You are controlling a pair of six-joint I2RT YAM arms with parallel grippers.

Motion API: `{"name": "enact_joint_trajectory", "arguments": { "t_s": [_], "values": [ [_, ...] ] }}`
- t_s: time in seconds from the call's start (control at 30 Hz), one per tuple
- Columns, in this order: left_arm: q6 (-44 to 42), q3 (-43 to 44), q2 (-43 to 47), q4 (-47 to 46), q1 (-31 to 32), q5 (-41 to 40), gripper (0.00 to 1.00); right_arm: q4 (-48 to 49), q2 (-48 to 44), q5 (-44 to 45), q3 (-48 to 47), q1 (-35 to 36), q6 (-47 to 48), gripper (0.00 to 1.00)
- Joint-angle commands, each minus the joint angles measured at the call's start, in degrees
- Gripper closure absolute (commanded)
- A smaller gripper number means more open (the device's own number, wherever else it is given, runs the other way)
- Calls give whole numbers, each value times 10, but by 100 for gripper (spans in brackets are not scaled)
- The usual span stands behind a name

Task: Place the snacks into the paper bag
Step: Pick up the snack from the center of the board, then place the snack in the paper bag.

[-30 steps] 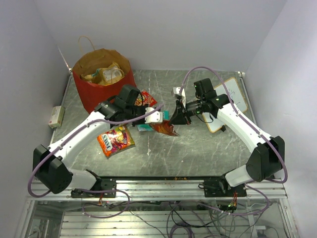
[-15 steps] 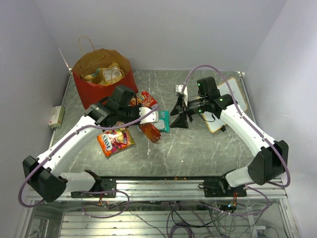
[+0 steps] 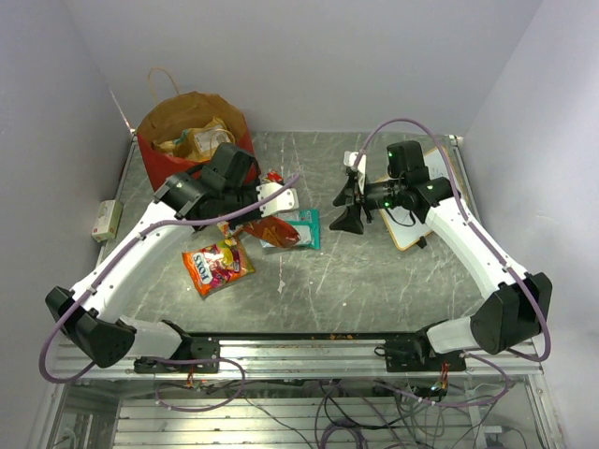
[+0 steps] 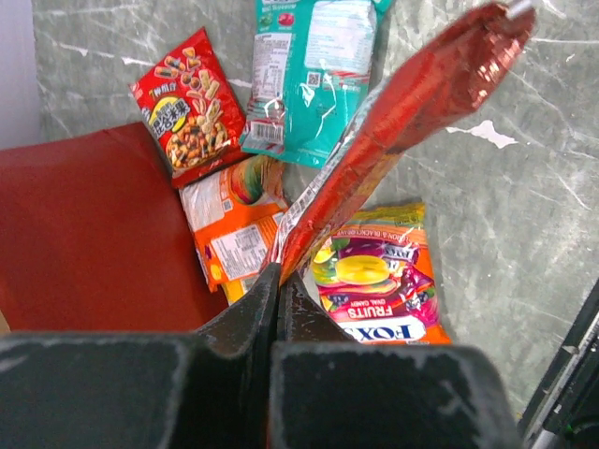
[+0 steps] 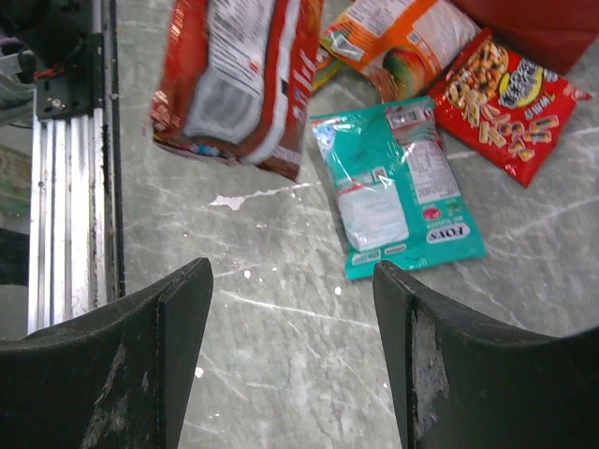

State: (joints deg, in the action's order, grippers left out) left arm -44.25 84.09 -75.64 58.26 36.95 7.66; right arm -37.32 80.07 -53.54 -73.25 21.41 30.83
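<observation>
The red paper bag [image 3: 192, 154] stands open at the back left with packets inside it. My left gripper [image 4: 279, 278] is shut on the edge of a red-orange snack packet [image 4: 412, 103], which hangs above the table [image 3: 273, 231]. Below it lie a teal packet [image 4: 314, 65], a small red packet [image 4: 187, 112], an orange packet [image 4: 234, 229] and a multicolour sweets packet [image 4: 379, 281]. My right gripper [image 5: 292, 271] is open and empty, to the right of the teal packet [image 5: 398, 187] and apart from the hanging packet [image 5: 239, 79].
A white board with an orange edge [image 3: 426, 201] lies at the right under the right arm. A small white box [image 3: 106, 220] sits off the table's left edge. The metal rail [image 5: 70, 187] runs along the near edge.
My right gripper opened, let go of the red-orange packet and drew back to the right. The left arm carried the packet left and back, nearer the paper bag.
</observation>
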Motion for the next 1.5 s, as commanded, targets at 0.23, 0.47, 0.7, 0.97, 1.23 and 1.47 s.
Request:
{"name": "enact_joint_trajectory", "arguments": {
  "t_s": [0.23,0.47,0.7,0.97,1.23,1.47],
  "values": [
    [76,130,-21,106,-38,-12,93,53,-1,-8,93,-62,23,31],
    [138,189,-19,91,-79,-34,93,92,-16,-9,137,-74,12,31],
    [172,246,-5,48,-130,-60,93,98,-16,-17,145,-85,9,31],
    [198,345,-15,27,-141,-118,93,103,-17,-24,149,-99,6,32],
    [218,418,-19,-42,-141,-178,93,102,-16,-24,150,-103,11,32],
    [201,427,-24,-156,-141,-258,93,106,-19,-24,155,-104,10,32]
  ]
}}
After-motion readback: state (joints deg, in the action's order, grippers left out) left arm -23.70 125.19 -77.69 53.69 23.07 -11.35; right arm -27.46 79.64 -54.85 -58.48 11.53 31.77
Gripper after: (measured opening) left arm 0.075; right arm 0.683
